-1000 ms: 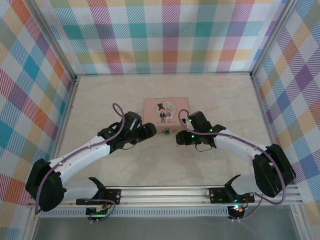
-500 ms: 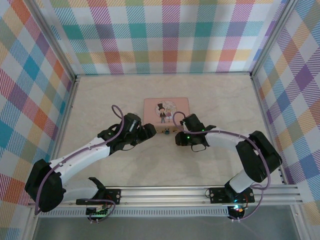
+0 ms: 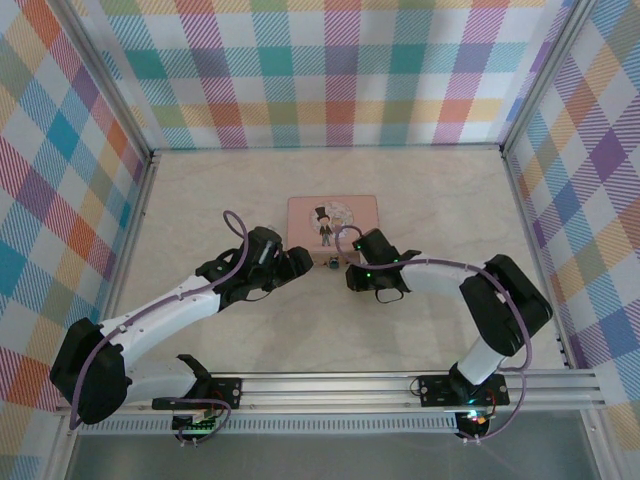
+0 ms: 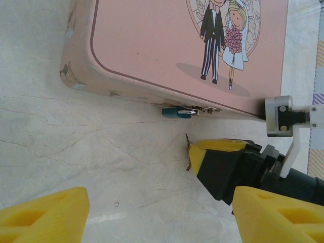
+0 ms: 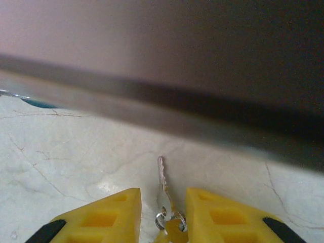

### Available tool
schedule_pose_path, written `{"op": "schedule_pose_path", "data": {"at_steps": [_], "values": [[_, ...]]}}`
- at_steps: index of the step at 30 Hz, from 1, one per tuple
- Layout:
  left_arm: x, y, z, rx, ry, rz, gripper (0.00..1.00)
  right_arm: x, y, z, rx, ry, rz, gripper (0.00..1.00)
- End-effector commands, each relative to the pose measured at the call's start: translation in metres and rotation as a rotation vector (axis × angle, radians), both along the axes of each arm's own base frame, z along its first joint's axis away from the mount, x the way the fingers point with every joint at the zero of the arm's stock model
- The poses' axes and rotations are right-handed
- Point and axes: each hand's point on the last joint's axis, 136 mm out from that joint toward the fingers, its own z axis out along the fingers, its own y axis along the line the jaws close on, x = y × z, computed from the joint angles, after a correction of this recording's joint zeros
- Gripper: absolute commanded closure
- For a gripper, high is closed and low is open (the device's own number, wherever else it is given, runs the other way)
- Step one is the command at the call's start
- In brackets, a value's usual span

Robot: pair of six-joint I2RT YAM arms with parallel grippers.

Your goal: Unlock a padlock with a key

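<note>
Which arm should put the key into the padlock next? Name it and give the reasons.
Right. The right gripper is closing on the key, tip aimed at the front of the pink tin, with the padlock hanging there off to one side. The left gripper stands open and empty beside them.

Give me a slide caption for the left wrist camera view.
Right gripper closes in on the key near the padlock on the pink tin's edge.

The tin (image 4: pixel 152 40) is pink with a cartoon wedding couple, the padlock (image 4: pixel 174 112) teal, the key (image 5: pixel 161 179) silvery, the fingers (image 5: pixel 106 217) yellow, the desk (image 4: pixel 101 167) cream marbled, the walls (image 3: pixel 330 70) pastel plaid.
</note>
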Motion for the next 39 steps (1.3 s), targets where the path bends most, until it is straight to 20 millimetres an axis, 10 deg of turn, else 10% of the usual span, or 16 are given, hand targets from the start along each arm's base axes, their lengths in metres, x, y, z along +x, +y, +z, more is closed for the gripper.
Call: {"op": "schedule_pose_path", "data": {"at_steps": [1,19,26,39], "values": [[-0.003,-0.001,-0.002,-0.006,-0.007,0.001,0.25,-0.008,-0.001,-0.010,-0.090,0.011,0.036,0.70],[-0.002,0.001,-0.001,0.003,-0.016,0.010,0.25,-0.022,0.006,0.002,-0.201,-0.075,0.092,1.00],[0.014,-0.004,0.034,-0.009,-0.110,-0.014,0.25,-0.017,0.030,0.095,0.079,-0.206,0.180,1.00],[0.054,-0.047,0.179,-0.389,-0.426,-0.223,0.35,-0.001,0.015,0.269,0.669,-0.425,0.299,1.00]]}}
